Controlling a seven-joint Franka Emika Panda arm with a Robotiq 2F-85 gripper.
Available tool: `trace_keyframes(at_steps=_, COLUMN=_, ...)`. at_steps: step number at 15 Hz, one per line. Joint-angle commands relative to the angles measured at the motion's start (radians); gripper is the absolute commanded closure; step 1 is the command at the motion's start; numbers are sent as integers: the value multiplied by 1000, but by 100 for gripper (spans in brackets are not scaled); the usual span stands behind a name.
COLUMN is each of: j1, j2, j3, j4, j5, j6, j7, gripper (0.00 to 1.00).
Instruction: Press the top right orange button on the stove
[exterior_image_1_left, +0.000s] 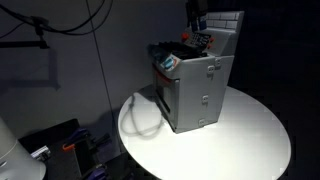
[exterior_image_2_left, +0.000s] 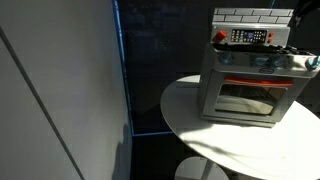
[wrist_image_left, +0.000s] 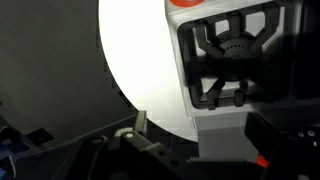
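1. Markings on the control strip (exterior_image_2_left: 250, 37) of the toy stove (exterior_image_2_left: 248, 85) too small to read.
2. Toy stove upright on a round white table (exterior_image_1_left: 250, 130), near the table's edge in both exterior views, with an orange-red button (exterior_image_2_left: 221, 37) at one end of the strip.
3. Gripper (exterior_image_1_left: 197, 22) pointing down, poised over the cooktop, just beside the white tiled back panel (exterior_image_1_left: 228, 22).
4. Dark burner grate (wrist_image_left: 235, 50) close below the wrist camera.
5. The jaws are parted.
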Motion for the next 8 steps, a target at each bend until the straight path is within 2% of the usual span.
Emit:
trace_keyframes(at_steps=1, j1=7, j2=3, j3=-8, j4=5, j5=-18, j6=6, j7=18, gripper=0)
trace_keyframes(at_steps=8, j1=11, j2=47, j3=-15, j4=22, j5=-31, j6=116, j7=70, gripper=0)
